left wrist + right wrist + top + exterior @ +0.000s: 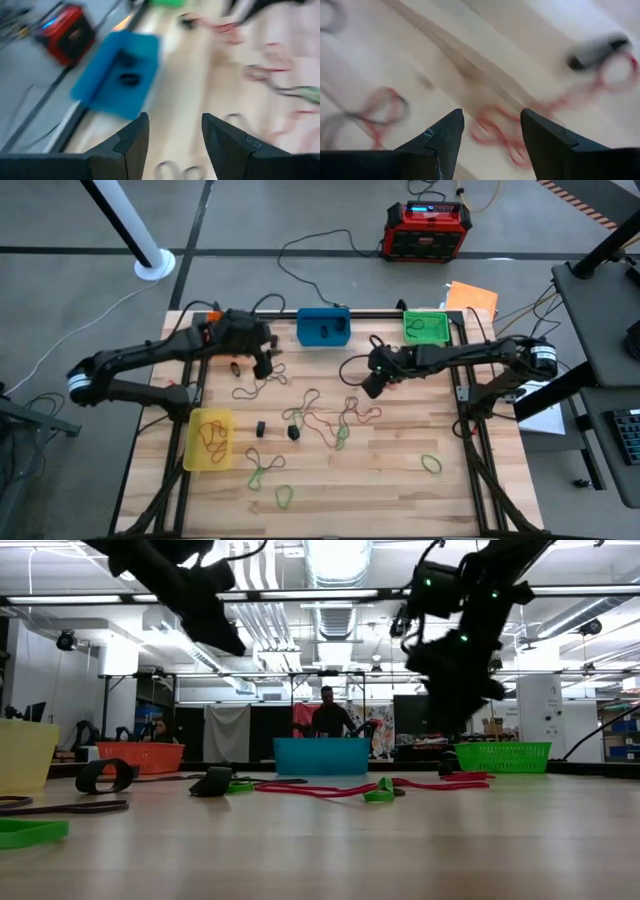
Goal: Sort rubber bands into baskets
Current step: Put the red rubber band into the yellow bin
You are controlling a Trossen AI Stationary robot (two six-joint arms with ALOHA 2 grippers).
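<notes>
Overhead, table-level, two wrist cameras

Red-and-black power box (428,230) sat on the grey floor (80,280) behind the wooden bench (400,480), with a black cable (315,250) trailing from it. White pole base (154,265) stood on the floor, off the bench's far left corner. Person (327,716) stood in the background room.

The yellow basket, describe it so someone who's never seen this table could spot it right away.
Start at the wooden table and go to its left edge, below the left arm. The yellow basket sits there, holding a few rubber bands. It is the only translucent yellow one; the blue basket and green basket line the far edge.
</notes>
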